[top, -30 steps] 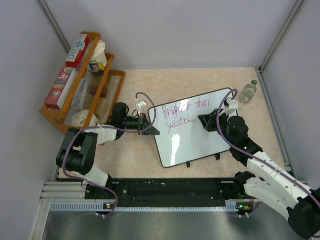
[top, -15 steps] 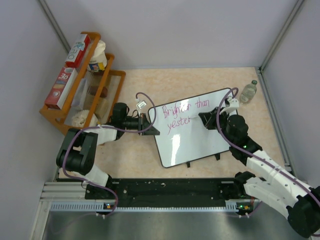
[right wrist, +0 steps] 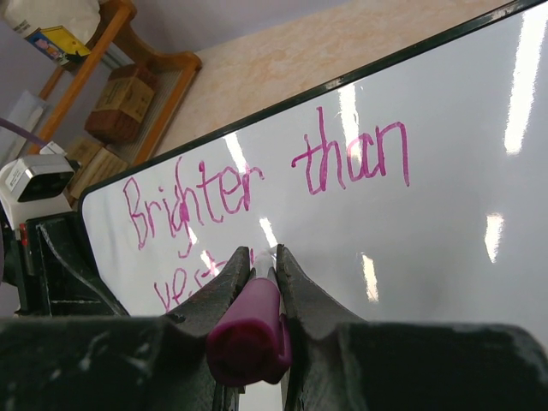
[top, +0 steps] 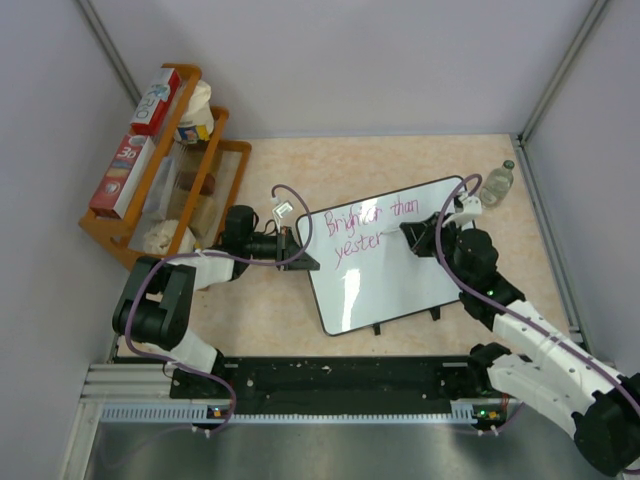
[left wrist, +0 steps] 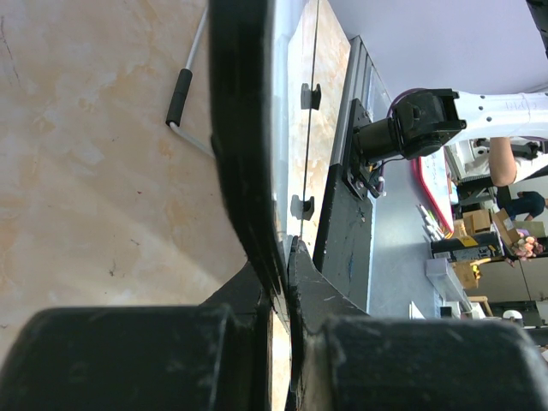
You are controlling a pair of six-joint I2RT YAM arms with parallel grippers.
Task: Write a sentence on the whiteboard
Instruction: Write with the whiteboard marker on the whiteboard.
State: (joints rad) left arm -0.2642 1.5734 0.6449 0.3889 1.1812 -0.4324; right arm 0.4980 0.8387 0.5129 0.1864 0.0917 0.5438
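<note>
Whiteboard (top: pixel 400 285) half-written, pen hand at the second line.
On the table (top: pixel 400 160) the board lies with its long axis running left to right, slightly skewed, feet on the near edge. The left hand (top: pixel 298 247) is clenched on its left edge, steadying it. The right hand (top: pixel 408 236) is clenched on a magenta marker (right wrist: pixel 248 330), its tip sticking out past the fingers and aimed at the end of "yester", under "Brighter than" of the sentence (right wrist: pixel 257 180). Blank board for the missing letters lies to the tip's right, toward the right arm's own side, so the next stroke likely runs rightward along the long axis.
</note>
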